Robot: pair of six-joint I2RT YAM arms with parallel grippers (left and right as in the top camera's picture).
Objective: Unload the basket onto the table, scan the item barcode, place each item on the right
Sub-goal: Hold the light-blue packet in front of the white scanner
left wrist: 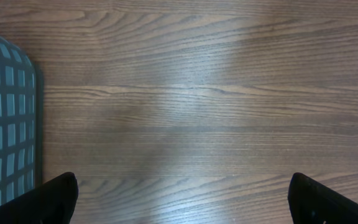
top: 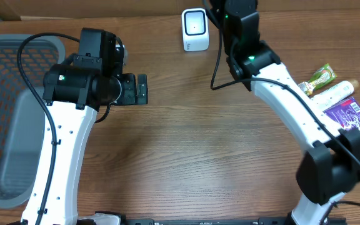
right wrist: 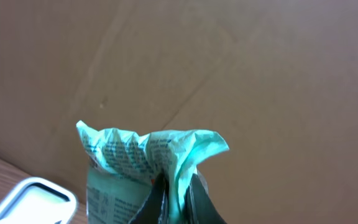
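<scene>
Print on the green packet (right wrist: 123,155) is unreadable

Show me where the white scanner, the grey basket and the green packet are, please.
white scanner (top: 195,29): overhead view, on its front face.
grey basket (top: 5,72): overhead view, on its mesh wall.
green packet (right wrist: 129,152): right wrist view, on its crumpled printed top.

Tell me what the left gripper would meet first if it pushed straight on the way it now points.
Probably the bare wooden table: the left wrist view shows only wood ahead of the open left gripper. The basket lies off to the side, out of that line. Depth is unclear.
</scene>
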